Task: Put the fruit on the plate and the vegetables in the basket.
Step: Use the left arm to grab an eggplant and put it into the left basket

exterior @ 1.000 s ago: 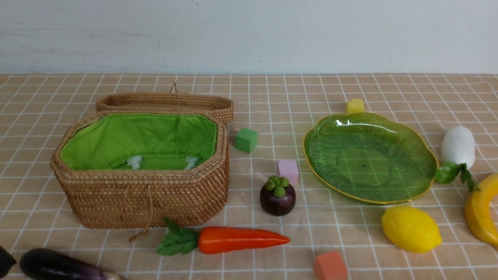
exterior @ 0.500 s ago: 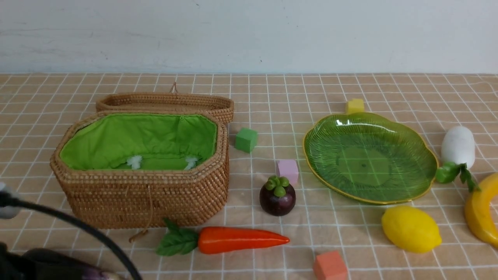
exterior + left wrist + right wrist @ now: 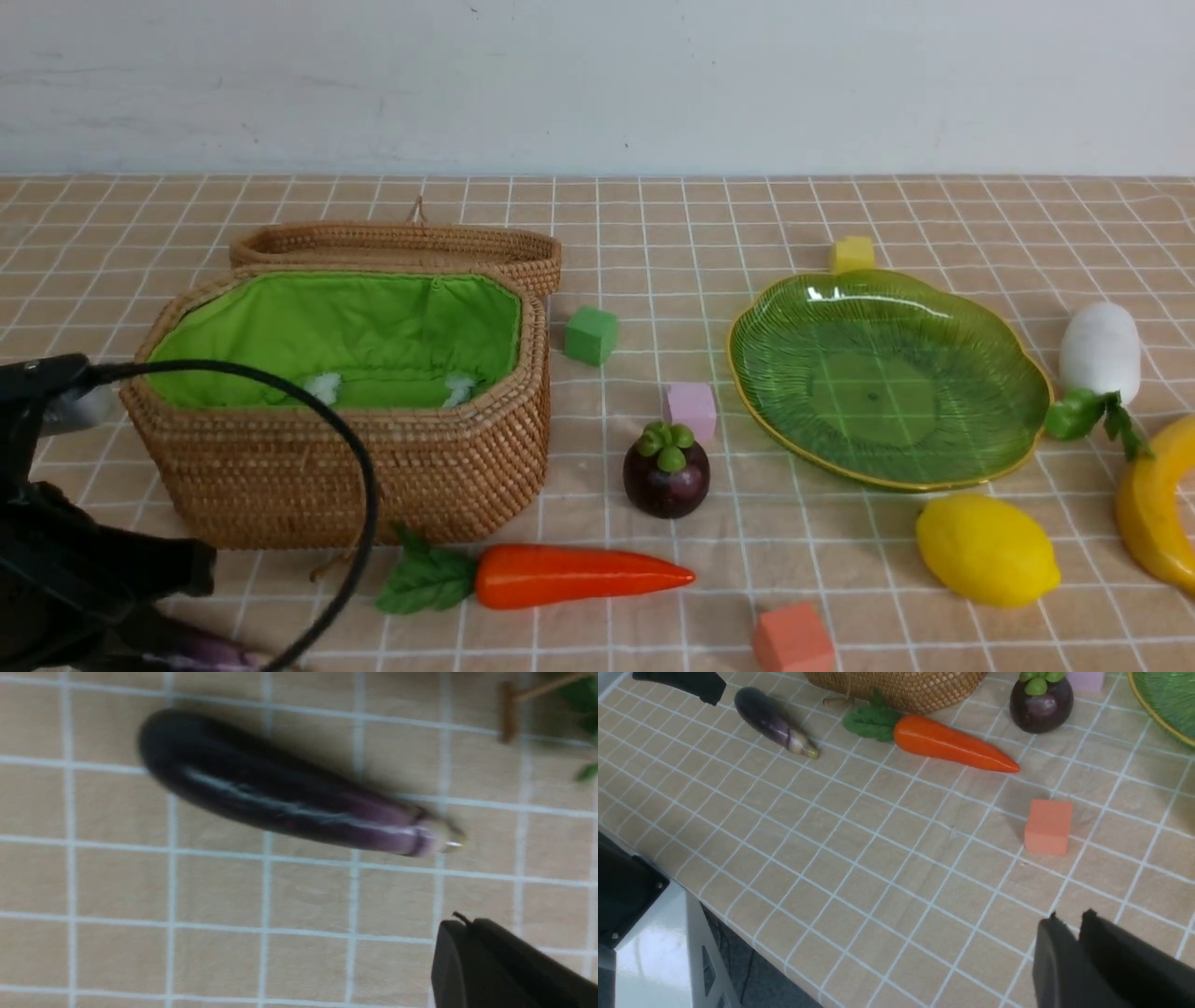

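The dark-purple eggplant lies on the cloth before the basket, which stands open and shows nothing but its green lining. My left gripper hovers shut and empty beside the eggplant's pale stem end. The carrot and mangosteen lie mid-table. The green plate holds nothing. Lemon, banana and white radish lie around its near and right sides. My right gripper hangs shut and empty over the front edge, out of the front view.
Foam cubes are scattered about: green, pink, yellow and orange. The basket's lid lies open behind it. The left arm's black cable arcs across the basket's front. The table's front edge drops off near the right gripper.
My left arm has come into the front view at the lower left, sunk lower, and now covers most of the eggplant. Nothing on the table has moved.
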Tool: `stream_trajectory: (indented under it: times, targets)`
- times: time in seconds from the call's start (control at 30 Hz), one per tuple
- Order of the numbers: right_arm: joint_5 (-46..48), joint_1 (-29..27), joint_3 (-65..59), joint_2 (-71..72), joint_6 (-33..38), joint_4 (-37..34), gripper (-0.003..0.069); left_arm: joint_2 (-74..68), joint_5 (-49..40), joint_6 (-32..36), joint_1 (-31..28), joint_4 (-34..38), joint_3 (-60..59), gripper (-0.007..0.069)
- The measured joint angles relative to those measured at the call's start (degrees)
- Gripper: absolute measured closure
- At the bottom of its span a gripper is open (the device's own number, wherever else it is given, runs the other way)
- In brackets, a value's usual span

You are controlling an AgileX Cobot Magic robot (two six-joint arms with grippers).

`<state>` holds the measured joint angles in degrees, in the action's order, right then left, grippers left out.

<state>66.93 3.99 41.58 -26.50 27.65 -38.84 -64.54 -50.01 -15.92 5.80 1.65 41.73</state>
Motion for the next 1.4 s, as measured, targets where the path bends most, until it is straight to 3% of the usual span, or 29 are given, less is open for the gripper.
stream_trajectory:
  times: [0.13,0.2,0.27,0.5,0.53,0.57,0.6,0.7,0.83,0.97,1.13,1.27,1.4]
  targets:
    - [0.0,1.0,0.0,0.0,0.2,0.1,0.0563,-3.3,0.3,-2.4,-6.2,-1.7,0.0,0.0636]
    - [0.0,2.2,0.0,0.0,0.5,0.3,0.0560,-5.2,1.6,-3.0,-13.0,0.7,0.0,0.0613]
    - [0.0,2.7,0.0,0.0,1.0,0.3,0.0560,-5.8,2.2,-2.9,-14.9,2.4,0.0,0.0594]
    - [-0.7,4.0,0.0,0.0,3.2,0.5,0.0554,-11.8,8.2,-1.6,-17.9,7.7,0.0,0.0292]
    - [-0.7,4.1,0.0,0.0,3.3,0.5,0.0552,-13.8,10.3,-2.1,-17.9,8.4,0.0,0.0190]
    - [-0.7,4.1,0.0,0.0,3.3,0.5,0.0552,-14.3,10.8,-2.2,-17.9,8.5,0.1,0.0179]
    - [-0.9,4.2,0.0,0.0,3.4,0.5,0.0550,-16.2,12.7,-2.7,-17.9,8.9,0.1,0.0102]
    - [-1.1,4.2,0.0,0.0,3.4,0.5,0.0550,-19.8,14.9,-3.7,-17.9,9.3,0.2,0.0025]
    - [-1.1,4.2,0.0,0.0,3.4,0.6,0.0547,-24.5,16.7,-4.8,-17.9,9.4,0.4,0.0036]
    - [-1.1,4.2,0.0,0.0,3.4,0.7,0.0543,-27.0,17.0,-5.2,-17.9,9.8,0.7,0.0155]
    - [-1.6,4.2,0.0,0.0,3.4,0.7,0.0539,-26.9,16.8,-6.4,-17.9,9.5,0.8,0.0155]
    - [-2.4,4.2,0.0,0.0,3.4,0.7,0.0538,-22.4,11.7,-7.2,-17.9,6.4,1.2,0.0155]
    - [-4.0,4.2,0.0,0.0,3.4,0.7,0.0534,-9.1,5.6,-1.5,-17.9,5.2,5.5,0.0155]
